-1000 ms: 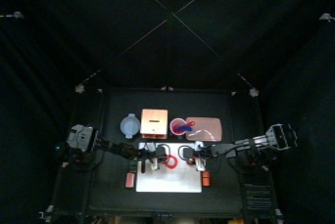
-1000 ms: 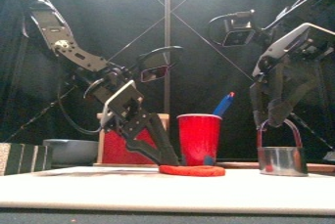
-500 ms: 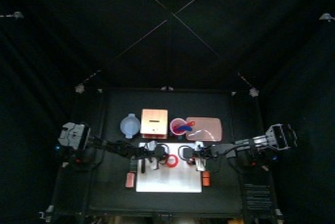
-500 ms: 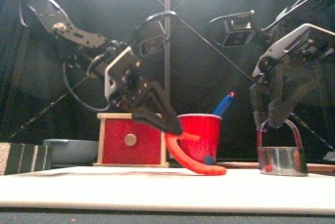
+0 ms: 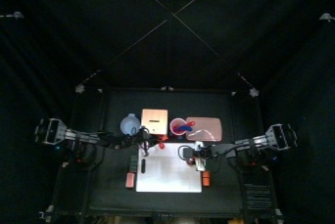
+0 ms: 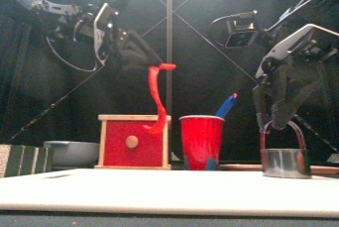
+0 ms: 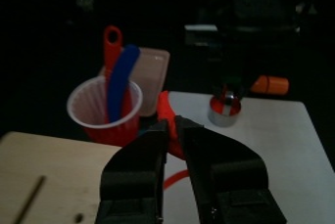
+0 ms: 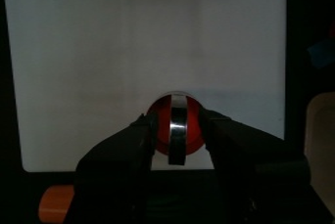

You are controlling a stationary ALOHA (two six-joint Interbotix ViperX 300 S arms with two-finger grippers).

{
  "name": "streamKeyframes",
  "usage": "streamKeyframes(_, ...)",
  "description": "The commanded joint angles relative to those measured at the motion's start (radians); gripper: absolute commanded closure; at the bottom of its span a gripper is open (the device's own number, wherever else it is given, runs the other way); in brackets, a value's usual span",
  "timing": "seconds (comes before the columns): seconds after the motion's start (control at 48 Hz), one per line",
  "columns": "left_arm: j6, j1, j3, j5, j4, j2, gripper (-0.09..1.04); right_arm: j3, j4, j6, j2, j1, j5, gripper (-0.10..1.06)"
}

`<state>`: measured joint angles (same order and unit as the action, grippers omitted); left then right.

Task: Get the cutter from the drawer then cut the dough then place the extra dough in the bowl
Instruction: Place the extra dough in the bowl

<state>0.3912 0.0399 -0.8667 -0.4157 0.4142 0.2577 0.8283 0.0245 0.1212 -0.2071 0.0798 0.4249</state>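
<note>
Pinched the extra-dough strip (image 6: 158, 97) narrowly in the left gripper (image 6: 157, 65), long axis hanging vertical above the white cutting board (image 5: 170, 177), with the blue-grey bowl (image 5: 128, 125) at 10 o'clock, nearer this arm, and clamped the round metal cutter (image 6: 284, 160) in the right gripper (image 6: 281, 124) at 3 o'clock.

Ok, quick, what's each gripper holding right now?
Left gripper: shut on the red dough strip, which hangs in the air.
Right gripper: shut on the cutter.

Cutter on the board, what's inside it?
Red dough fills the cutter in the right wrist view; the right gripper and the wire handle cover part of it.
</note>
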Motion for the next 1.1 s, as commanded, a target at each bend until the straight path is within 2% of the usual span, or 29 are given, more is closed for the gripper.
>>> streamKeyframes(0.021,-0.002,0.071,-0.009,-0.009,-0.051,0.153,0.37,-0.014,0.003,0.0,-0.014,-0.005,-0.008,0.2)
streamKeyframes(0.208,-0.002,0.198,-0.089,-0.002,-0.072,0.37,0.37,-0.014,0.003,0.0,-0.014,-0.005,-0.006,0.2)
streamKeyframes(0.396,-0.009,0.319,-0.212,0.034,-0.069,0.488,0.37,-0.018,0.005,-0.002,-0.012,-0.005,-0.006,0.2)
streamKeyframes(0.625,-0.023,0.387,-0.357,0.041,0.005,0.474,0.37,-0.025,0.008,-0.002,-0.006,-0.005,-0.006,0.2)
streamKeyframes(0.896,-0.023,0.39,-0.439,0.048,0.129,0.428,0.36,-0.034,0.008,-0.002,-0.006,-0.005,-0.008,0.2)
streamKeyframes(1.021,-0.021,0.388,-0.445,0.048,0.167,0.403,0.3,-0.04,0.008,-0.002,-0.005,-0.006,-0.006,0.2)
streamKeyframes(1.104,-0.023,0.388,-0.443,0.048,0.169,0.391,0.19,-0.043,0.008,0.0,-0.005,-0.006,-0.003,0.2)
